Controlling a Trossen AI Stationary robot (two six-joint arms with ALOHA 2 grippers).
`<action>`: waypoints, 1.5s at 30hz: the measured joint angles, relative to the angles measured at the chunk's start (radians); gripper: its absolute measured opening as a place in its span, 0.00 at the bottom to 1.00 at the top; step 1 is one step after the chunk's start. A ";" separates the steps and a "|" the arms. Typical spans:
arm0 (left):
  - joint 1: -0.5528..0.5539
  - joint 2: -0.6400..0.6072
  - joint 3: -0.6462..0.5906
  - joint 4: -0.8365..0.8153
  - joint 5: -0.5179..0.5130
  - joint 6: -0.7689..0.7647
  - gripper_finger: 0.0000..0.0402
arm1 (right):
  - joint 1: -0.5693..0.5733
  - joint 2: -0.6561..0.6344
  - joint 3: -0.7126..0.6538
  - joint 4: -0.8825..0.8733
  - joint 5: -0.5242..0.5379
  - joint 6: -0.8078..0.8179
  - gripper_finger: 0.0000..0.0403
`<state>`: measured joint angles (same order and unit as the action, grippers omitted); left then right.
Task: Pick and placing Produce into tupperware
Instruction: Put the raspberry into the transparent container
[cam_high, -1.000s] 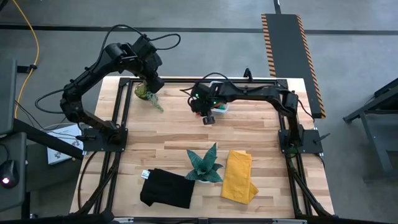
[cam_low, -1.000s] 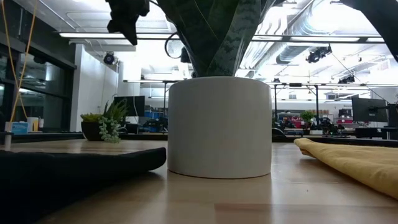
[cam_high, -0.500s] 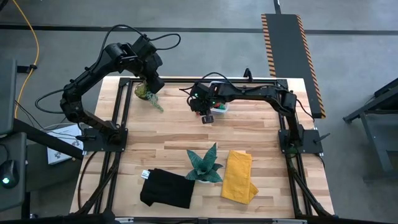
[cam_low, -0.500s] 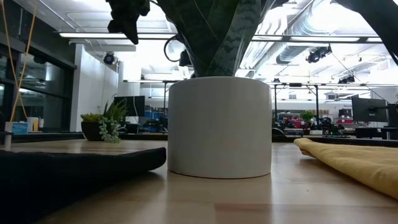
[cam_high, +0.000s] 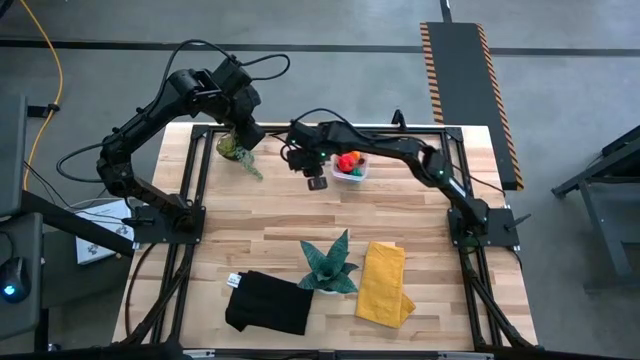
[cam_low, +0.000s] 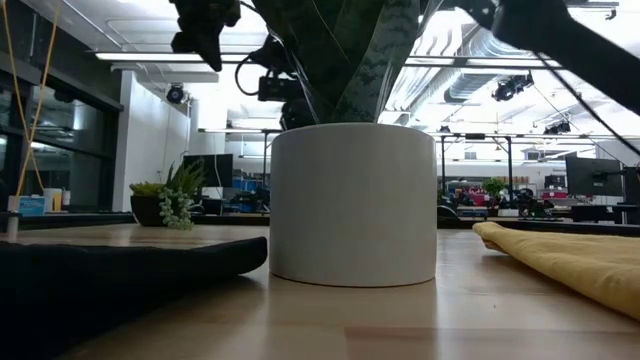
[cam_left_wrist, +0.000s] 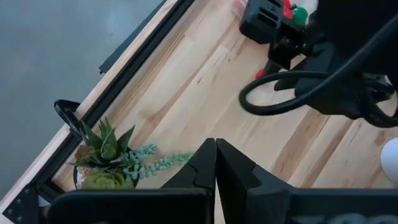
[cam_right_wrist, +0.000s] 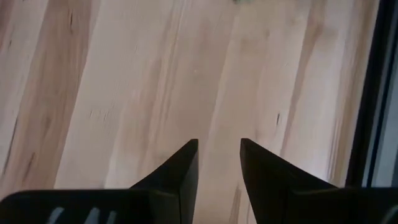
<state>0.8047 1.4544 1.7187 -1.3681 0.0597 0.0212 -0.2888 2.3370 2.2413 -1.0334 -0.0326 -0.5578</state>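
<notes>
Beside the tupperware, right claw gapes narrowly over bare wood, seemingly empty.

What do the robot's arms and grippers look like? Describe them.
Both arms are dark, jointed and black-cabled. The left gripper has two black, wedge-shaped fingers. The right gripper has matching black fingers tapering to points. Black cables loop off both arms.

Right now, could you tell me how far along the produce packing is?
Done: red, orange and green toy produce lies in the small clear plastic tub. In hand: nothing; the right gripper is open and empty over bare wood, and the left gripper is shut near the small potted plant. Left: no loose produce visible.
</notes>
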 joint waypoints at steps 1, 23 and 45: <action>0.000 0.000 0.000 -0.005 0.000 0.000 0.00 | -0.005 0.013 0.026 -0.010 -0.002 0.005 0.27; 0.000 -0.029 0.000 -0.063 0.000 0.045 0.00 | -0.001 0.060 -0.004 -0.113 0.042 0.052 0.27; 0.000 -0.044 0.000 -0.080 0.038 0.019 0.00 | -0.011 0.071 -0.004 -0.109 0.040 0.016 0.27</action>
<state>0.8047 1.4105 1.7187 -1.4483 0.0978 0.0402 -0.3001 2.4081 2.2375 -1.1423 0.0074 -0.5415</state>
